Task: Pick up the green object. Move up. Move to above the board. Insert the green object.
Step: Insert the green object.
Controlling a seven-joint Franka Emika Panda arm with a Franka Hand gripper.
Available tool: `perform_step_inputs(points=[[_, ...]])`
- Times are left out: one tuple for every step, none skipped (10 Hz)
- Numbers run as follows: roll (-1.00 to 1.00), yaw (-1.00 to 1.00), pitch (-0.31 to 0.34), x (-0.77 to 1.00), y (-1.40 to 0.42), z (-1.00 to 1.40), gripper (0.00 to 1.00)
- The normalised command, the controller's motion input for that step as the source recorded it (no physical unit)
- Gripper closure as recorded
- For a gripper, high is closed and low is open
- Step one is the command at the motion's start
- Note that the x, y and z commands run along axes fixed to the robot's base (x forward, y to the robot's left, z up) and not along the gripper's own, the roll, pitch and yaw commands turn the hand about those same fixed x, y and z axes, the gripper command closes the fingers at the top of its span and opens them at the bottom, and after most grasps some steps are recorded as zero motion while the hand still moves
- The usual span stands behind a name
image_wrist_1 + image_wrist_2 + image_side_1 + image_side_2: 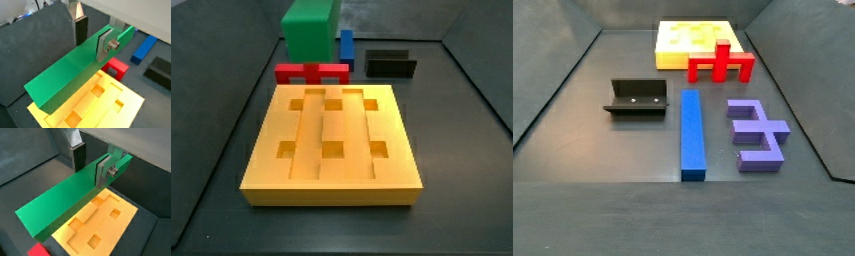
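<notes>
Gripper (92, 37) fingers, flat silver plates with dark pads, are clamped on the green object (70, 75), one plate on each broad face of the bar near the middle of its length; the same grip shows in both wrist views, with the gripper (91, 166) pinching the green object (63, 203) held on edge. The bar hangs in the air above the board (100, 107), its long body reaching out over the yellow-orange slab, whose square recesses and lengthwise grooves show beneath it in both wrist views (100, 225).

In a side view the green object (309, 30) appears as a raised green block at the far end of the scene, above the far edge of the board (331, 140) and over the red cross-shaped block (313, 72). The gripper itself cannot be made out in that view. The red block lies just beyond the board's far edge, close to it; whether they touch cannot be told. Farther back stand a blue bar (346, 43) and, to its right, the fixture (392, 64).

In a side view from the opposite end, the blue bar (692, 133) lies lengthwise on the dark floor, with the fixture (639, 98) to its left and a purple block (756, 133) to its right. The red block (720, 62) sits at the near edge of the board (694, 40).
</notes>
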Motion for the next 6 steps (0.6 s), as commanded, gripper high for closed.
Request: perform_step_inputs(points=[[-0.21,0.0,-0.04,-0.27,-0.19,-0.67,1.0],[-0.21,0.03,-0.036,-0.25,-0.23,-0.65,1.0],[-0.14,0.09,-0.03,-0.2,-0.22,-0.75,1.0],[-0.04,0.1,-0.011,-0.09,-0.2,-0.8,1.0],[0.0,0.13,0.0,-0.01,-0.15,-0.83,1.0],[0.03,0.14,0.0,0.0,-0.13,-0.78,1.0]])
